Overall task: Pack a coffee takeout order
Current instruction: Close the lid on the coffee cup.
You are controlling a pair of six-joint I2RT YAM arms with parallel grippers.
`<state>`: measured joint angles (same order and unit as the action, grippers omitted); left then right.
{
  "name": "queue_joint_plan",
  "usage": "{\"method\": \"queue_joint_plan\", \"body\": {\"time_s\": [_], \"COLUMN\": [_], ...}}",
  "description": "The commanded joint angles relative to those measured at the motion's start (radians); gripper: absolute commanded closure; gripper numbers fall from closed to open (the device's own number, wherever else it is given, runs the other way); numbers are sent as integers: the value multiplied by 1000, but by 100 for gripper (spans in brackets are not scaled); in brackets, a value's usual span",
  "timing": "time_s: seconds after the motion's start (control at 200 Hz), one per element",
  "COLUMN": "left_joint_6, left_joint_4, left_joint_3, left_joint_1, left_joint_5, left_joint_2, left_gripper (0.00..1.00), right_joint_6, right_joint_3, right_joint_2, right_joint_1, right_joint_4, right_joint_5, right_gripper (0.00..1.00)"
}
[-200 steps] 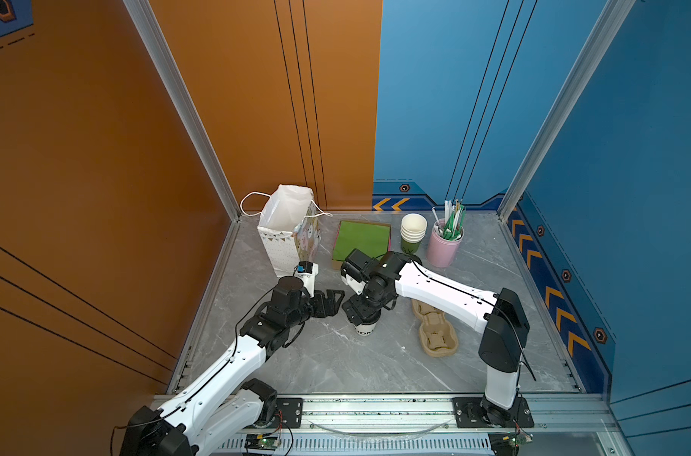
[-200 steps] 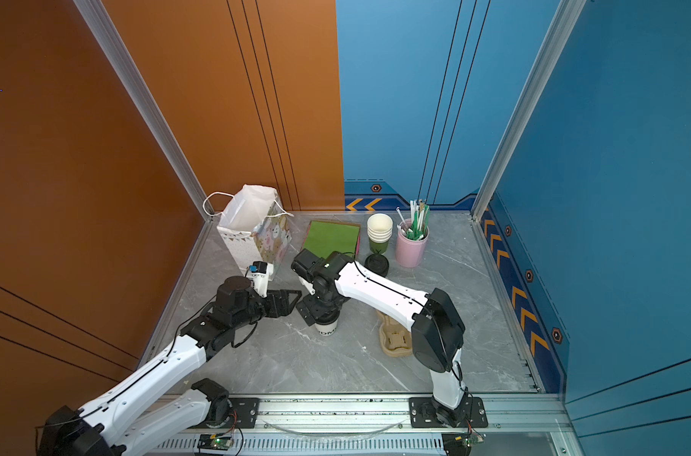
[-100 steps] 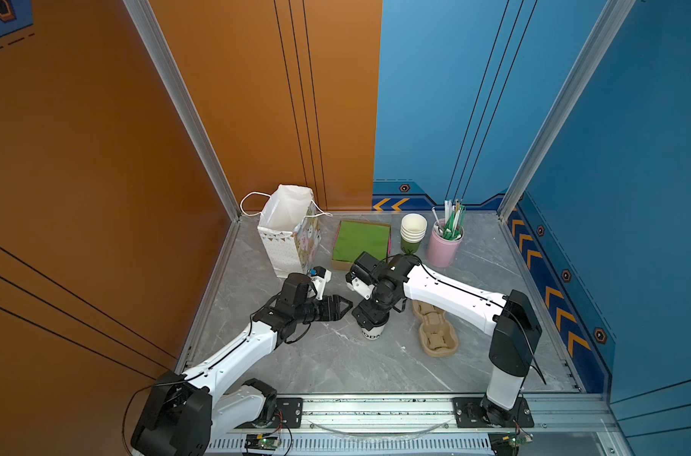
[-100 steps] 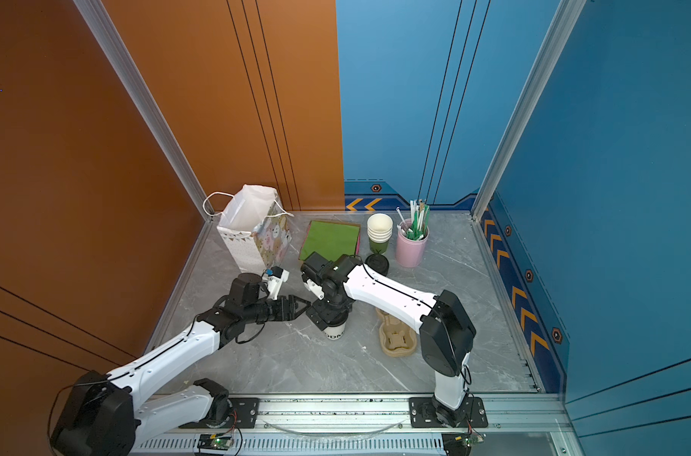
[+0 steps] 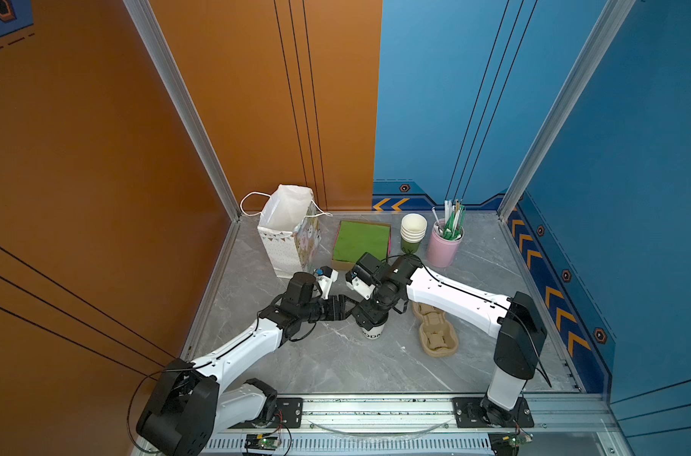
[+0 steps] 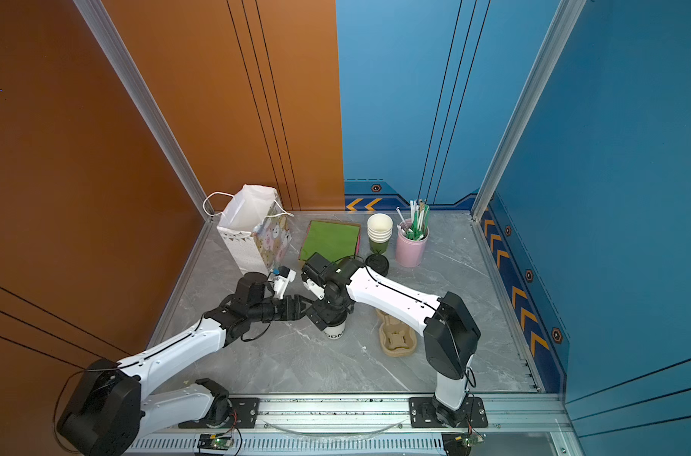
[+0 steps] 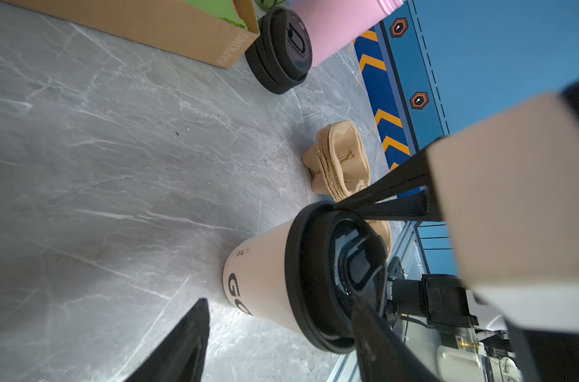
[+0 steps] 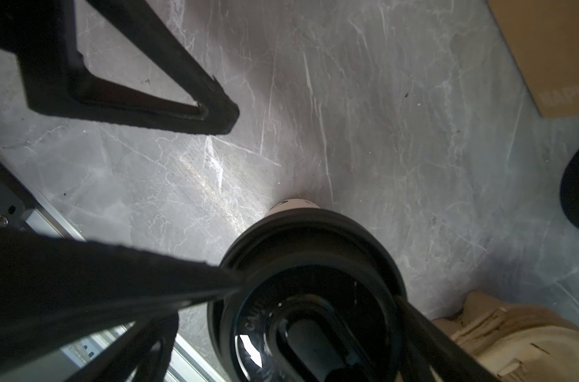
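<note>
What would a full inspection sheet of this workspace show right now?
Surface: grey marble table, no spills seen.
Job's things: white cup upright, black lid on it; green napkins in their box.
Clutter: spare lids stacked; pulp carriers; pink straw tin; cup stack; paper bag standing open.
Grippers: right gripper open, fingertips on the lid; left gripper open beside the cup.
Cables: arm cable loops clear of items.
Surroundings: orange wall, blue wall; metal frame rails, dark blue band with orange chevrons.
</note>
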<state>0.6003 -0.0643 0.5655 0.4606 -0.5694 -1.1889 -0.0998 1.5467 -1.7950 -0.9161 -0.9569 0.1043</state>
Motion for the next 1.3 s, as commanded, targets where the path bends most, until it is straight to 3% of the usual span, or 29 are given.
{"method": "queue_joint_plan", "body": {"time_s": [0.0,0.896,1.296], "left_joint_6": [4,14,14], "left_joint_4": [-18,-18,2], "left_joint_3": [16,90,80], "left_joint_1": [13,65,52], "left_joint_5": [-32,10,60], "left_joint_2": [-23,-130,-72], "left_gripper": [32,30,30], "right_joint_6": [19,-9,-15], "right_joint_3": [-27,-118,-97], "right_joint_2": [45,107,157], "right_joint_1": [-5,26,36], "right_joint_4": [23,117,135], "right_joint_5": [-12,28,52], "right_gripper": [0,0,0]}}
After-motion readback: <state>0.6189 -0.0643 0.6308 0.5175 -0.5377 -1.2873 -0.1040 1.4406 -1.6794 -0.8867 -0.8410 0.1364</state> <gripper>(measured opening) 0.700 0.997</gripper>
